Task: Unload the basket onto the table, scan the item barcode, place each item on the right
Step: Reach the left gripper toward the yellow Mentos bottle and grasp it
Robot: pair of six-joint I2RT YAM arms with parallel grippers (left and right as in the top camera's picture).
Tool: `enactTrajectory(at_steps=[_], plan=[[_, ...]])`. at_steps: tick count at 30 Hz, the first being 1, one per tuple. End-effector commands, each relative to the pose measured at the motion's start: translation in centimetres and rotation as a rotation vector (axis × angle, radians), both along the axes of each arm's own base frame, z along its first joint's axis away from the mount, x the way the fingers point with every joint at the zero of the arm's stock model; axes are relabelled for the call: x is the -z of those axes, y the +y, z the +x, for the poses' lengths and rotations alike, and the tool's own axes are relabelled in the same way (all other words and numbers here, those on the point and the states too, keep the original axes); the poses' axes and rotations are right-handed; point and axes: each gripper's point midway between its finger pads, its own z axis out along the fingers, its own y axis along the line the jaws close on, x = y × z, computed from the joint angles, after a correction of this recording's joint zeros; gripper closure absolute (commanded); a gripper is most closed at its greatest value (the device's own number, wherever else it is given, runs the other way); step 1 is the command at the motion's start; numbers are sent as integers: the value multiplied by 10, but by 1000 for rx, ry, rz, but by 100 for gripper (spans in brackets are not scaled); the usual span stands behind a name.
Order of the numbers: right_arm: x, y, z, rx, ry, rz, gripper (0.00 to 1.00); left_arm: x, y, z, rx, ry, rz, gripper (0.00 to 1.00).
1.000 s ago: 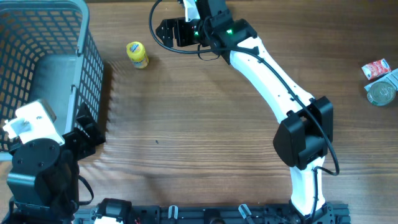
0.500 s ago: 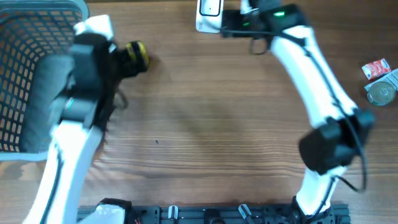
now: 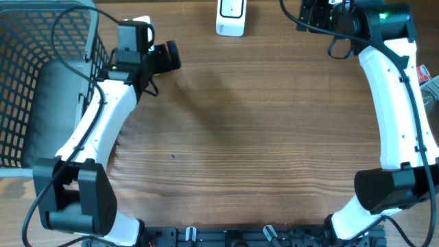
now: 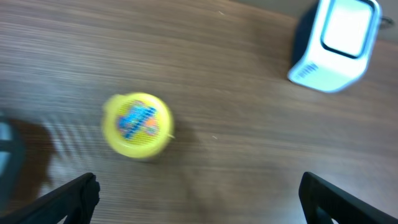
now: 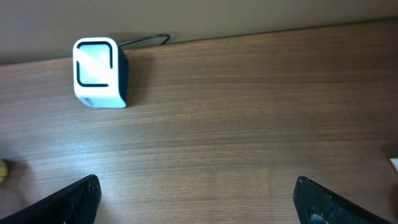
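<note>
The left tool (image 4: 199, 182) is hanging wide open, holding nothing, over the wooden worktop (image 4: 249, 143) to the left of the barcode scanner (image 4: 336, 42). Its two dark fingers (image 4: 68, 199) are showing only at the bottom corners of the left wrist view. Ahead of the open jaws, toward the left finger and touching neither, the small yellow container (image 4: 137, 123) is sitting on the worktop. It is lying well left of the scanner and a little nearer the robot. Its face is carrying a blue and orange print, but the picture is too blurred to tell whether it is upright or on its side. From overhead the left tool (image 3: 167, 58) is covering the container.

The scanner (image 3: 231, 17), a white box with a dark-rimmed window, is standing at the far edge of the worktop, and a thin cable (image 5: 146, 40) is trailing from behind it.

The right tool (image 3: 310, 14) is hovering just as wide open and empty, to the right of the scanner and apart from it. In the right wrist view the scanner (image 5: 99, 73) is sitting far ahead, to the left of the open jaws.

A grey mesh basket (image 3: 68, 41) is standing far to the left of the scanner. A red packet (image 3: 424, 71) is peeking out from behind the right arm, far to its right.
</note>
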Motion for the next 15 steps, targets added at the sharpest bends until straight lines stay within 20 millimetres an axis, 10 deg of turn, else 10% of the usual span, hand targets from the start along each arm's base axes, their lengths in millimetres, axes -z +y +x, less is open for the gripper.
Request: enactTrajectory(at_steps=[1,15], plan=[[4,12,1,-48,12,31,0,0,28,6,-113,-15,36,0],[6,12,-1,-49,22,28,0,64,28,39,-119,6,36,0]])
